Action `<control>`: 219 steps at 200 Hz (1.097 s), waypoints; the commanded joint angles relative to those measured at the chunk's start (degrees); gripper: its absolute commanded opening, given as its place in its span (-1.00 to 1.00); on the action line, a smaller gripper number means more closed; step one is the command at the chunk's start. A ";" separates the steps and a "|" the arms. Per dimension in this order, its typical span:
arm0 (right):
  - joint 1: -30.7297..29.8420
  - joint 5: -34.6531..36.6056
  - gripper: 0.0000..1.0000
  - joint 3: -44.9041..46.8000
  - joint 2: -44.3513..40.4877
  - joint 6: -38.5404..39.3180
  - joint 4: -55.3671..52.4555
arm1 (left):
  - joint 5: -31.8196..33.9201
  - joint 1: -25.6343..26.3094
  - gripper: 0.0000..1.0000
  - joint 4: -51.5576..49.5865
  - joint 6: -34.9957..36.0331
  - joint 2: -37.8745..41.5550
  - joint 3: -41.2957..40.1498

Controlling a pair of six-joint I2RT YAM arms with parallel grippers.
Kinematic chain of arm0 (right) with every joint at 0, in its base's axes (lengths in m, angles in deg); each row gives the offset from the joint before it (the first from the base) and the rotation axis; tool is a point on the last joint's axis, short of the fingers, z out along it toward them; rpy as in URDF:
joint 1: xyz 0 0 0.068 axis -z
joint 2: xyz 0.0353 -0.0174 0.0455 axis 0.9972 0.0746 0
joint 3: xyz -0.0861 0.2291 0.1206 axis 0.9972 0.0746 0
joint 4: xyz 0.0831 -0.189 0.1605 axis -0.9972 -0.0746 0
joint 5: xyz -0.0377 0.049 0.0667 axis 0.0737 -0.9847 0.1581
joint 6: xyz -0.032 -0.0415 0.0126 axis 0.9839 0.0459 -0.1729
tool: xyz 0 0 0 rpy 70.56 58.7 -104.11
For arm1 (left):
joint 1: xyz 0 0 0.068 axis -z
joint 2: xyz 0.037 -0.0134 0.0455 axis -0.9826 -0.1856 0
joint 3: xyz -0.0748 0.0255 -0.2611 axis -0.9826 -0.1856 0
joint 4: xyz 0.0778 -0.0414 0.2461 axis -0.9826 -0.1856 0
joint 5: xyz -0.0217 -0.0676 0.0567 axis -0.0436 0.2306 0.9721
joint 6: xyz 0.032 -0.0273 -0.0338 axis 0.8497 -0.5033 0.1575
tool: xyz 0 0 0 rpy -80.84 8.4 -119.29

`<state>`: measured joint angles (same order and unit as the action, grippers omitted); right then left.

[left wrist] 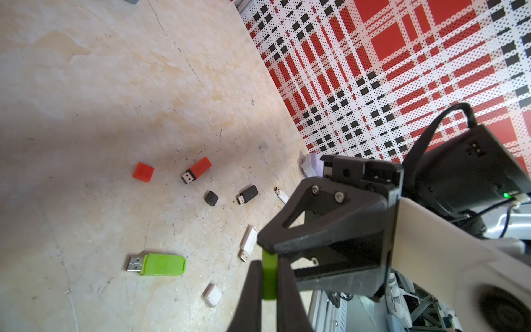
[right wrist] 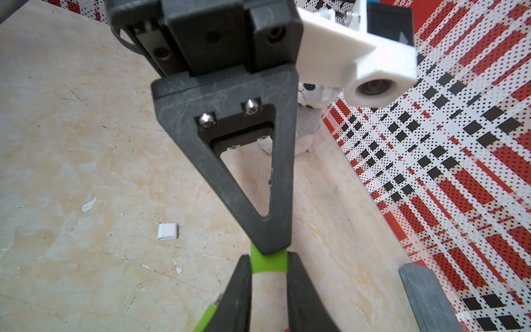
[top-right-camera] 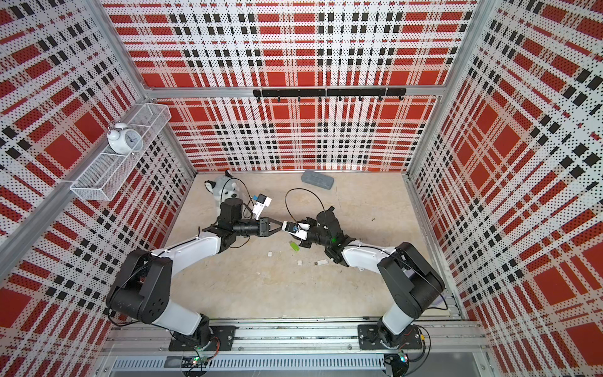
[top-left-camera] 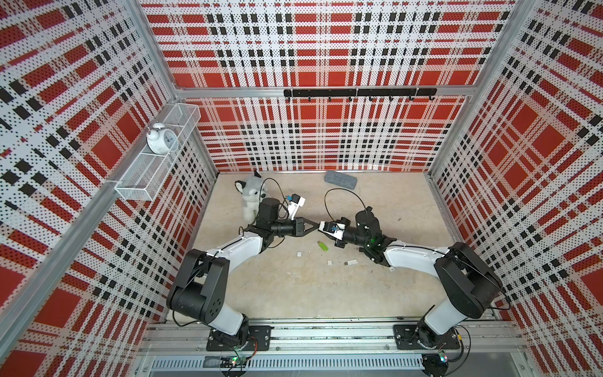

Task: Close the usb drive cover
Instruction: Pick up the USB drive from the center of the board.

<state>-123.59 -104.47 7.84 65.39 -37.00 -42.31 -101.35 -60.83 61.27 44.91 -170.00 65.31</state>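
Both pairs of jaws meet in mid-air on one green cap [left wrist: 269,284]: the left gripper [left wrist: 269,263] is clamped tight on it, and the right gripper [right wrist: 268,268] is opening around it from the opposite end. If the left lets go unevenly, the small smooth piece would likely twist or drop beside the loose white cap [left wrist: 212,294]. Below the jaws and well apart, the green USB drive [left wrist: 161,264] lies flat on the table [left wrist: 86,115], bright plastic, metal plug bare.

The usb drive [top-left-camera: 323,246] lies on the table [top-left-camera: 391,293] — plush toy [top-left-camera: 252,196] behind-left, case [top-left-camera: 340,180] behind-right. Small caps [top-left-camera: 299,253], seemingly, lie before it.
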 commanded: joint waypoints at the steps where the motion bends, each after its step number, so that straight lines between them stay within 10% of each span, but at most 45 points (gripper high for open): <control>1: -0.32 0.72 -0.43 -0.74 0.18 -1.24 0.82 | 0.58 0.20 -1.00 -0.26 1.30 -0.17 1.66; 60: 3.23 3.22 0.00 3.95 -3.10 -12.83 -2.97 | 3.76 -6.27 -1.00 1.95 0.04 5.11 -0.15; 119: 2.54 9.03 -0.17 -9.96 6.36 -29.10 -36.75 | 8.01 -11.01 -1.00 9.16 -3.24 14.04 -5.32; 219: -2.28 15.50 -0.06 -20.42 16.06 -33.83 -45.44 | 9.81 -11.89 -1.00 9.61 -3.62 17.30 -7.49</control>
<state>-125.01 -89.98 -10.17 79.69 -69.39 -85.25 -92.15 -72.17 69.37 41.43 -153.98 58.51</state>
